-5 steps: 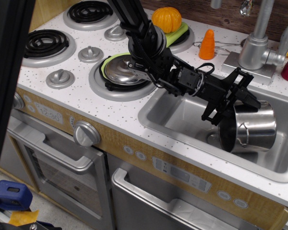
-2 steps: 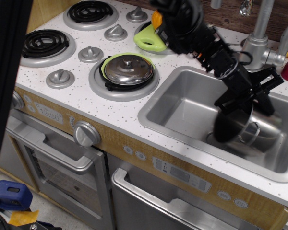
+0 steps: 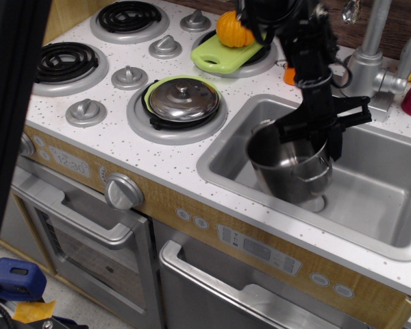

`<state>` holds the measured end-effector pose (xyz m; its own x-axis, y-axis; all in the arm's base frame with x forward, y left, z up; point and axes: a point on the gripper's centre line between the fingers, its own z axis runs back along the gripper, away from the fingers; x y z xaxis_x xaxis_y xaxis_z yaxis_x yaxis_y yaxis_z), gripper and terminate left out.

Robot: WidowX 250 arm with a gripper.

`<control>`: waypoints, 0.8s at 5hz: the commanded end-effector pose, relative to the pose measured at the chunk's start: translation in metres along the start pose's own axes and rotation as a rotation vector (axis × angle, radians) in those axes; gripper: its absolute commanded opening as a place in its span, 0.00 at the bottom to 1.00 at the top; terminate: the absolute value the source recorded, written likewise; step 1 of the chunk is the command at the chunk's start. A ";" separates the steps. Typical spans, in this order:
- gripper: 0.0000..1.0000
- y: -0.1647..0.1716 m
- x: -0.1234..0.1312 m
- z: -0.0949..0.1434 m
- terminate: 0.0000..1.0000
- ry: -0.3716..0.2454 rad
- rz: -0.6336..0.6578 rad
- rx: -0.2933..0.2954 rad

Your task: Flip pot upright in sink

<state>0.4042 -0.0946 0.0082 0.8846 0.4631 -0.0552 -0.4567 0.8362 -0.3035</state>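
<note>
Observation.image view, read left to right. At nine o'clock on the desk (image 3: 192, 164), coil burners, then the domed lid (image 3: 184, 99) on its ring, well apart from the work. Past it, toward three o'clock, the sink (image 3: 380, 205) with the pot (image 3: 291, 168) inside its left half, mouth turned up and slightly toward eleven o'clock, bottom low over the basin floor near the drain; cannot tell whether touching the floor or hanging just above it. Long axis of the pot close to vertical, leaning a little, top tipped toward the lid side. Wire handle showing on the front wall at about five o'clock of the pot.

At about two o'clock of the pot, the claw (image 3: 315, 123), reaching down from the arm above and gripping the right rim: closed onto the pot's edge, one finger outside, the other seemingly inside, though the inner one is hard to make out. So the pot hangs below and to the left of the claw.

Judged from this: flip nearly done, only the last bit of tilt to take out and a short drop to the basin floor before release. Risk: letting go while tilted, with a rock or roll back onto the side.

Further right, at two o'clock, the tap (image 3: 370, 62) close behind the arm, leaving little room for swinging back.
</note>
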 end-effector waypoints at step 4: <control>1.00 -0.027 0.012 0.029 1.00 -0.097 -0.095 0.114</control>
